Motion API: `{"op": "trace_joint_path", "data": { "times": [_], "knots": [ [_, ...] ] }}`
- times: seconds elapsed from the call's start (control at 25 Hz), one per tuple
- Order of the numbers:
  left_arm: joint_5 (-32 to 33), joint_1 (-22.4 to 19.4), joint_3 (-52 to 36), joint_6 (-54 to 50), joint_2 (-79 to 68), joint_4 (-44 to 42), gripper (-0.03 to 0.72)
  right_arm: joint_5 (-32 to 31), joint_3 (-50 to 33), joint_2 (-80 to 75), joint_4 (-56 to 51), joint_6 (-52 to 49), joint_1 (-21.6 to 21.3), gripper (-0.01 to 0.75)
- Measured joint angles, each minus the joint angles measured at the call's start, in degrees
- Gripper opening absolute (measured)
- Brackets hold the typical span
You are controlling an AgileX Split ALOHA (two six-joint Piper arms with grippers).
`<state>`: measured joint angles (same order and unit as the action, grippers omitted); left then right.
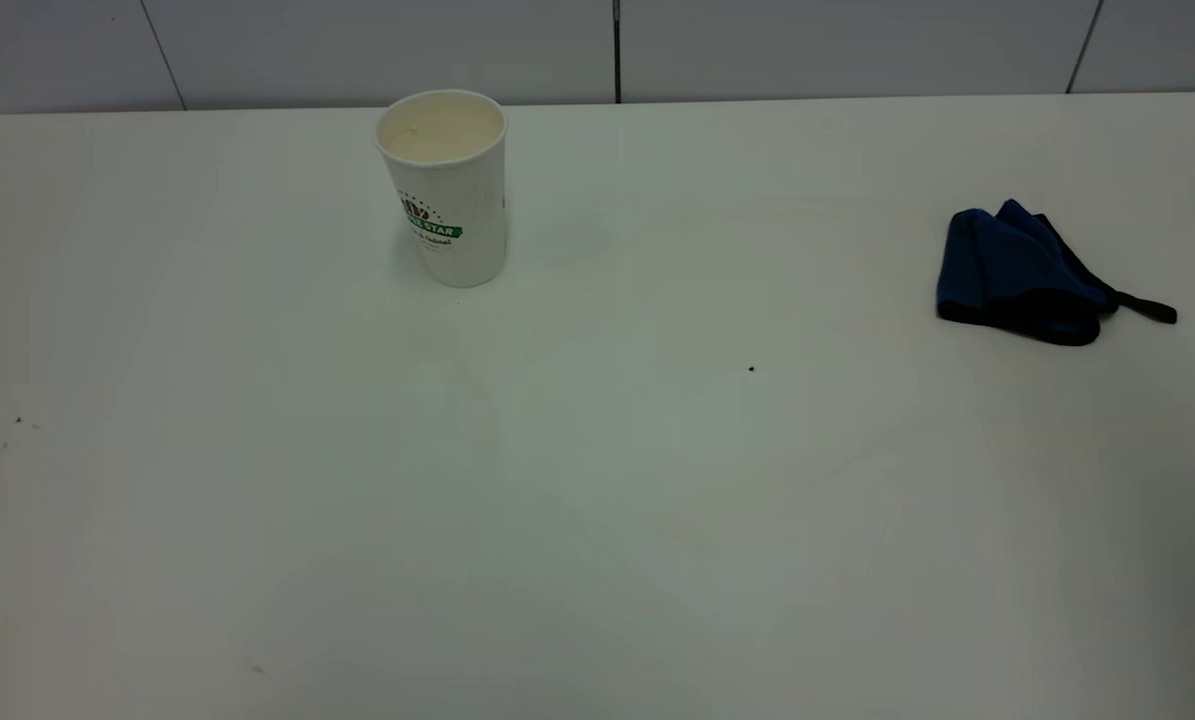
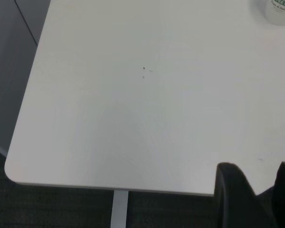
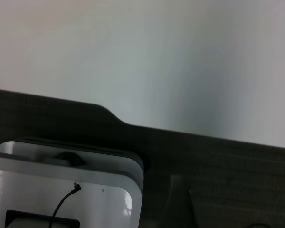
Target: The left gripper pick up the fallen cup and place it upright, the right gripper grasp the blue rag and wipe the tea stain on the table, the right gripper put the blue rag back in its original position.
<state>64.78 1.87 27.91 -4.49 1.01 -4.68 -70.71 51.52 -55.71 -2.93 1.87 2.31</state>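
While looking across the table (image 1: 597, 560) from outside, finding the cup (image 1: 444, 185) standing upright near the far edge, well apart from the blue rag (image 1: 1022, 275) lying bunched toward the right side. Seeing no clear tea stain. Making out only a faint tan trace in front of the cup, too weak to be sure of.

Risking, then, treating the wipe as finished while leaving residue behind, or tipping the light cup by brushing it on any further reach.

Catching the left gripper (image 2: 256, 167) only in the left wrist view, hanging over the near table corner with jaws parted and gripping nothing. Glimpsing the cup's base far off there.

Getting nothing of the right gripper from the right wrist view. Showing just table edge, dark floor and a silver-white box (image 3: 66, 190) with a cable.
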Motion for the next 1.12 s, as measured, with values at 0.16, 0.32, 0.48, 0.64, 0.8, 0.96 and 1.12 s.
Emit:
{"op": "trace_joint_path", "data": {
  "times": [0.16,0.32,0.48,0.64,0.8,0.96,1.12],
  "knots": [
    [0.00,0.00,0.00,0.00,0.00,0.00,0.237,-0.01,-7.72,9.51,0.04,-0.62,0.00,0.614],
    [0.00,0.00,0.00,0.00,0.00,0.00,0.237,2.55,-13.82,18.59,0.04,-1.38,0.00,0.571],
    [0.00,0.00,0.00,-0.05,0.00,0.00,0.237,5.34,-18.59,25.98,0.68,-1.87,0.00,0.562],
    [0.00,0.00,0.00,-0.05,0.00,0.00,0.237,7.40,-21.71,31.89,1.19,-1.87,0.00,0.563],
    [0.00,0.00,0.00,-0.05,0.00,0.00,0.237,8.41,-23.71,37.34,1.23,-1.87,0.00,0.563],
    [0.00,0.00,0.00,-0.05,0.00,0.00,0.237,8.13,-24.29,42.95,1.49,-1.87,0.00,0.563],
    [0.00,0.00,0.00,-0.05,0.00,0.00,0.237,7.63,-24.71,47.88,2.16,-1.87,0.00,0.563]
  ]
}}
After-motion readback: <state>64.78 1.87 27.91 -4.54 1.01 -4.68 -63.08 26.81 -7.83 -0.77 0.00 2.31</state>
